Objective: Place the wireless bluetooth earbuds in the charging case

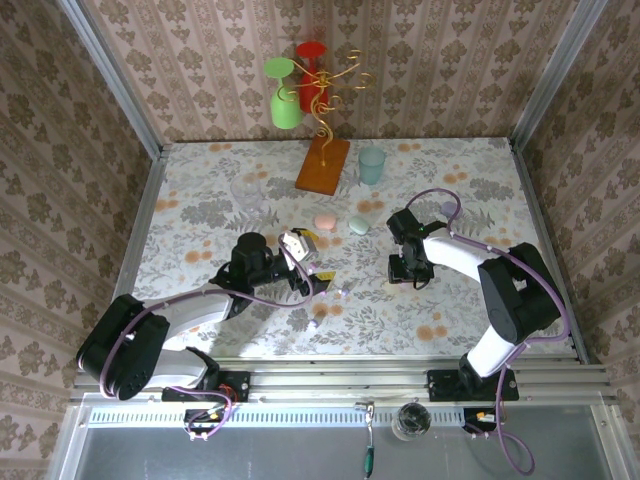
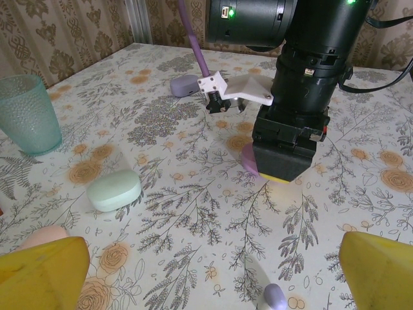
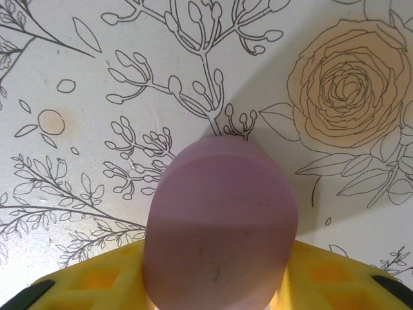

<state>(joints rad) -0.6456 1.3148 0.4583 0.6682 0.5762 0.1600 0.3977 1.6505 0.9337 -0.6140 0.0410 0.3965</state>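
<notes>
**A:** Which step are you on right now?

**B:** You're securing the case, I'd say. Your right pincer (image 2: pixel 279 173) is down on the table (image 2: pixel 193 213) with the purple case (image 3: pixel 219 226) between its yellow fingers (image 3: pixel 97 284). They're about half shut around it, but you don't have hold of it yet. It sits on the table, not lifted as far as I can tell.

**A:** And the other one?

**B:** Your left pincer (image 2: pixel 213 271) is spread as wide as it goes with nothing in it. It hovers well above the table, facing the purple case.

**A:** Where's the bud?

**B:** A purple earbud (image 2: pixel 274 298) lies loose on the table, well short of the purple case on your left pincer's side, just ahead of those open fingers. No bud is in the case yet.

**A:** So what's next?

**B:** My read is that the purple case looks closed, so the lid has to come up first. Close the right grip, then bring the left down on that tiny glossy bud. It'll likely be slippery, so centre the fingers before you squeeze.
</notes>
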